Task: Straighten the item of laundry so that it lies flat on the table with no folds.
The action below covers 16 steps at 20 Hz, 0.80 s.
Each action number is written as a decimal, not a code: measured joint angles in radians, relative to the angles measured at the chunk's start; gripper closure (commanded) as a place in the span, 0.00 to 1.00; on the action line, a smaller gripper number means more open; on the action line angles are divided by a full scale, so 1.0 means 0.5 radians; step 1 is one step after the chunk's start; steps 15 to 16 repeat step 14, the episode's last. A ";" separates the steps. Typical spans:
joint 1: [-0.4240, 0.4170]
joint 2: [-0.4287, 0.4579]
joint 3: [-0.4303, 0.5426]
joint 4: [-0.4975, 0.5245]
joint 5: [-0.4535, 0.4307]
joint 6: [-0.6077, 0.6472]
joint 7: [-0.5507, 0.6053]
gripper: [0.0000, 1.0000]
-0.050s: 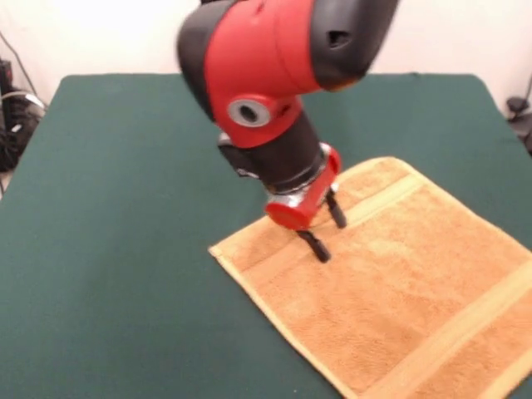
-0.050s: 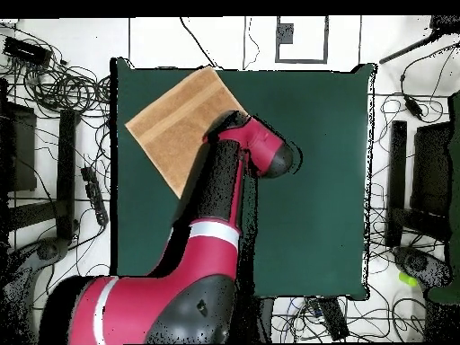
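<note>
The table [image 1: 125, 208] is the largest thing here, a broad spread of dark green cloth, and everything else is best placed against it. In the overhead view its surface is mostly bare apart from one corner, where the towel lies; the rest is crossed only by the arm.

The towel [image 1: 399, 291] sits at that corner of the table, turned at an angle to the table's edges, so that one of its corners points inward toward the table's middle. It looks spread open in a single layer: both woven bands run straight across it, and no fold or doubled edge shows in either view. In the front view its near right portion runs out of the picture, so whether that end is flat cannot be told there; the overhead view shows the whole rectangle within the table's edge, though the arm covers one side.

The arm [image 2: 220, 193] reaches across the table to the towel's inward side. Its gripper [image 1: 325, 233] points down with the fingers apart, one tip at or just above the pile near the band, holding nothing. That posture suits pressing or pinching the cloth, though little straightening seems left to do.
</note>
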 measured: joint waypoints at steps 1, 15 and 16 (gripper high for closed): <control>-0.020 0.009 -0.011 -0.011 -0.012 -0.023 0.000 0.00; -0.223 0.171 -0.263 -0.120 -0.315 -0.194 -0.001 0.00; -0.223 0.171 -0.263 -0.120 -0.315 -0.194 -0.001 0.00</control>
